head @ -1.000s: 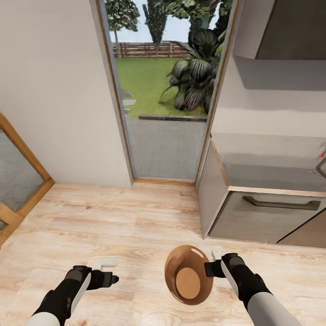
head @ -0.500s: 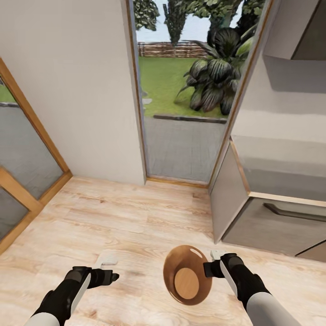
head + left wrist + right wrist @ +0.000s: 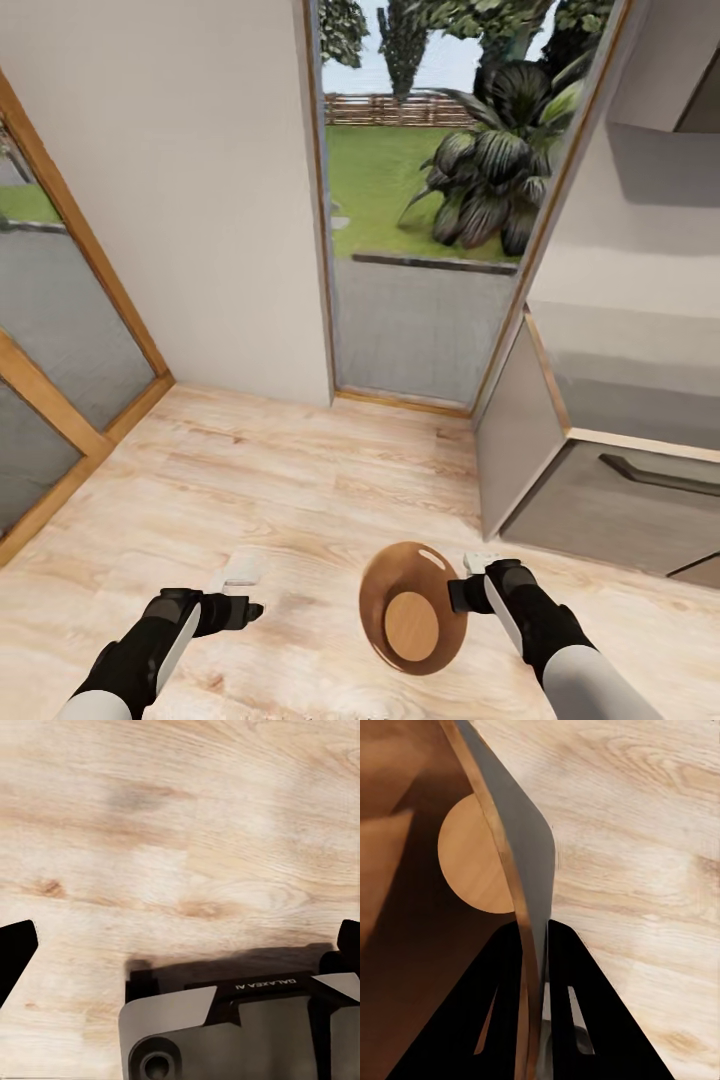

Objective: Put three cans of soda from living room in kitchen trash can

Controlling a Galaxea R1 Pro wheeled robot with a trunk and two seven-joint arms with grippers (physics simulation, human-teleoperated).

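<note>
The tash can (image 3: 413,607) is a copper-brown round bin, held tilted above the wood floor, its mouth toward the head camera and its pale round bottom bare. My right gripper (image 3: 464,592) is shut on its rim. In the right wrist view the two dark fingers (image 3: 491,1009) pinch the bin's thin wall (image 3: 521,847), one inside and one outside. My left gripper (image 3: 252,611) hangs open and empty over the floor to the bin's left; in the left wrist view its gripper (image 3: 180,945) has only floorboards between the fingertips. The cans of soda are out of view.
A glass door (image 3: 425,240) straight ahead looks onto a garden. A grey cabinet (image 3: 610,480) with a dark handle juts out at the right. Wood-framed glass panels (image 3: 55,350) line the left. A pale wall (image 3: 200,200) stands between them. Light wood floor (image 3: 280,480) stretches ahead.
The whole picture has slid to the right, so the camera has turned left. More of the wood-framed glass shows at the left. Both arms and the held bin keep their places.
</note>
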